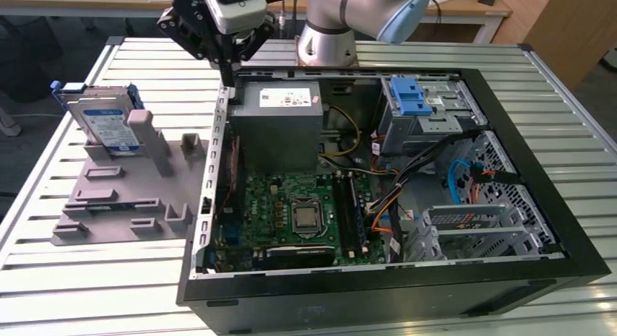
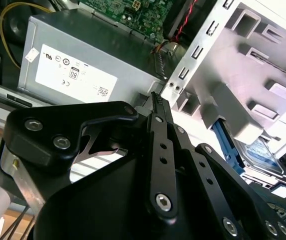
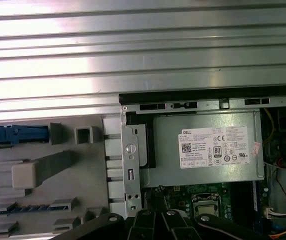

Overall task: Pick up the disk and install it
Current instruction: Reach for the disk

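Note:
The disk [image 1: 101, 123] stands on edge in a grey holder [image 1: 115, 199] on the exterior view's left, its blue-and-white label facing the camera and blue carrier frame around it. In the first wrist view the disk [image 3: 18, 135] shows edge-on as a blue strip; in the second wrist view the disk [image 2: 260, 152] sits behind the holder's ribs. My gripper [image 1: 228, 74] hangs over the back left corner of the open computer case [image 1: 521, 119], apart from the disk. Its black fingers [image 2: 155, 102] are pressed together, shut on nothing.
Inside the case lie a grey power supply box [image 1: 279, 123] with a white sticker, the green mainboard [image 1: 299, 213], cables, and a drive cage with a blue latch piece [image 1: 412, 97]. The slatted metal table [image 1: 154, 61] carries everything. A wooden desk stands behind.

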